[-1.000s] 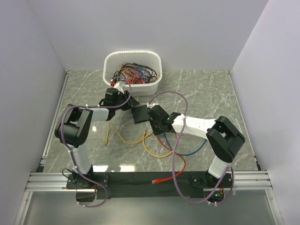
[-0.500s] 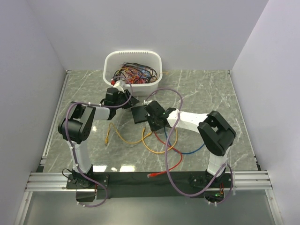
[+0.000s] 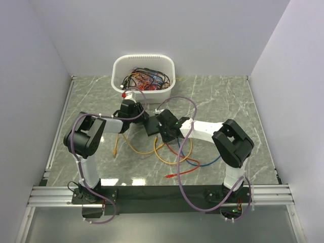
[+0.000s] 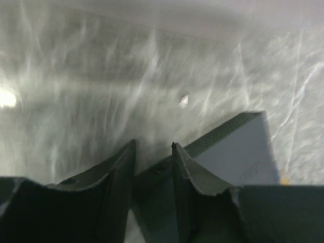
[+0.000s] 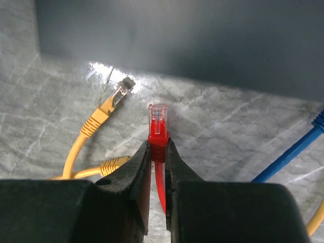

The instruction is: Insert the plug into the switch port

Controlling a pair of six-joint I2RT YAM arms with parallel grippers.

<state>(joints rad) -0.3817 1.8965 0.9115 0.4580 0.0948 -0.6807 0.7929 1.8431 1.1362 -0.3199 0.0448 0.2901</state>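
The flat black switch box [image 3: 151, 126] lies on the marble table between my two grippers. My left gripper [image 3: 143, 121] holds its left edge. In the left wrist view the box [image 4: 238, 147] runs between the fingers of the left gripper [image 4: 153, 147]. My right gripper [image 3: 164, 130] is just right of the box and is shut on the red plug [image 5: 157, 124], its clear tip pointing at the box's dark side [image 5: 202, 45], a short gap away. The right gripper [image 5: 157, 144] grips the plug's boot. No port shows on that blurred side.
Two yellow plugs [image 5: 109, 109] lie left of the red one, and a blue cable [image 5: 298, 147] lies to the right. Yellow [image 3: 134, 149], red [image 3: 187, 169] and blue [image 3: 207, 163] cables loop on the table in front. A white tub [image 3: 143, 71] of cables stands behind.
My left gripper has moved down onto the box's edge. My right gripper has moved closer to the box. The red cable's loose end has slid away from the near edge.
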